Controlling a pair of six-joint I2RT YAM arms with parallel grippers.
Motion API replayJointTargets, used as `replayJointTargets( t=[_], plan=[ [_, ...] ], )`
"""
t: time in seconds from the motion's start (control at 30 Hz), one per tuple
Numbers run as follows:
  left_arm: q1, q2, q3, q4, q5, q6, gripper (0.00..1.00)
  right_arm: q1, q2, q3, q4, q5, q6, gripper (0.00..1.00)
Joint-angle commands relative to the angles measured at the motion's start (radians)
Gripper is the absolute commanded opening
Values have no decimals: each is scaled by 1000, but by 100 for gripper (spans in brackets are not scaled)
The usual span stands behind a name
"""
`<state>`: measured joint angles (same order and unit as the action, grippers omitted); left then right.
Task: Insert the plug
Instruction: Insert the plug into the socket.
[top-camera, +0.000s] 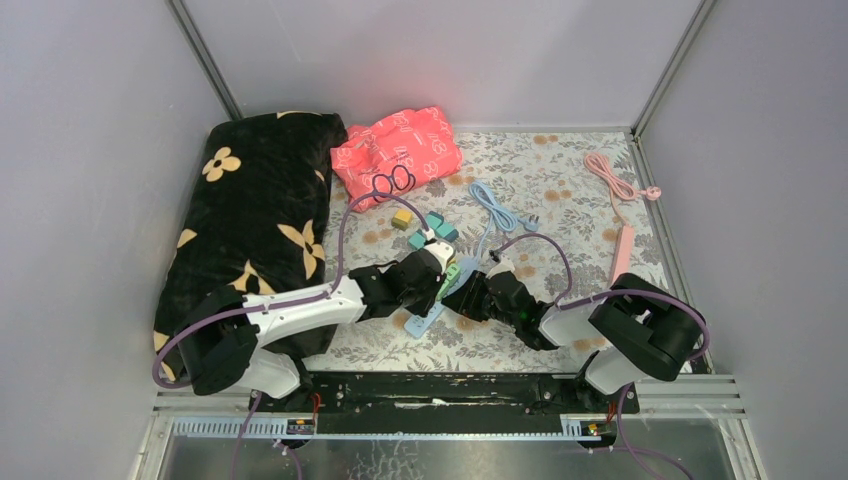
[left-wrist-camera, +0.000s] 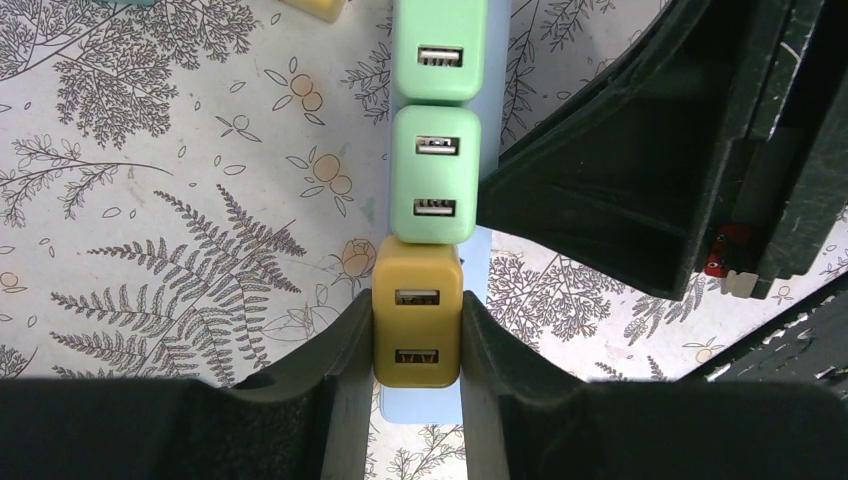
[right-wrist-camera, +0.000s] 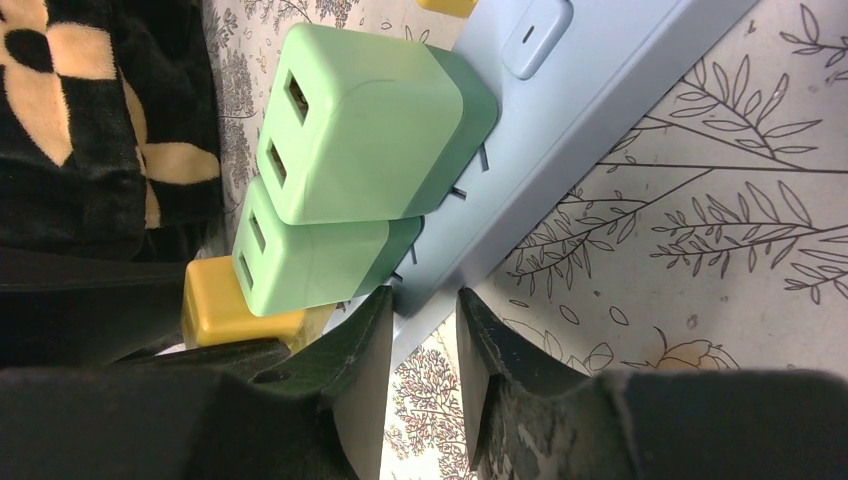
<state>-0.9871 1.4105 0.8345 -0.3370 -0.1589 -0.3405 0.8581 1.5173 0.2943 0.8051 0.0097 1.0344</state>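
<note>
Two green plugs (left-wrist-camera: 436, 190) sit in power strip (right-wrist-camera: 580, 110) just ahead of left tool (left-wrist-camera: 415, 330), clamped on yellow plug (left-wrist-camera: 417, 300); full seating unconfirmed. Right tool (right-wrist-camera: 422, 305) straddles strip's edge.

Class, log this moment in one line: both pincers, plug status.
left pincer: shut on yellow plug | right pincer: part open around power strip | plug: on strip, seating unclear

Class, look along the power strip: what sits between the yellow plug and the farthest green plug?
A second green plug, standing on the strip between the yellow plug and the far green plug. The left wrist view shows it.
</note>
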Motion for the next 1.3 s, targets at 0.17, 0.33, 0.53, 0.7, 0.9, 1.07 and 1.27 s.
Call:
replayJointTargets(
  t=[0.17,0.33,0.53,0.7,0.9,1.07,1.27],
  plan=[
    [3,-4,-19,4,-74,12,0,1,32,18,-32,-4,-14,35],
    [3,15,-39,35,-33,-6,0,2,37,18,-27,-7,-13,35],
    [2,44,-73,57,-8,-25,0,2,42,20,-23,-11,-15,35],
    [0,56,-98,75,16,-42,0,2,45,23,-18,-16,-27,34],
    [-2,80,-98,37,-4,-50,0,2,19,31,-68,2,-61,34],
    [-5,77,-96,3,-12,-53,0,2,15,38,-83,9,-74,34],
    [-30,101,-105,18,19,-60,0,1,31,41,-65,-6,-76,34]
  ],
)
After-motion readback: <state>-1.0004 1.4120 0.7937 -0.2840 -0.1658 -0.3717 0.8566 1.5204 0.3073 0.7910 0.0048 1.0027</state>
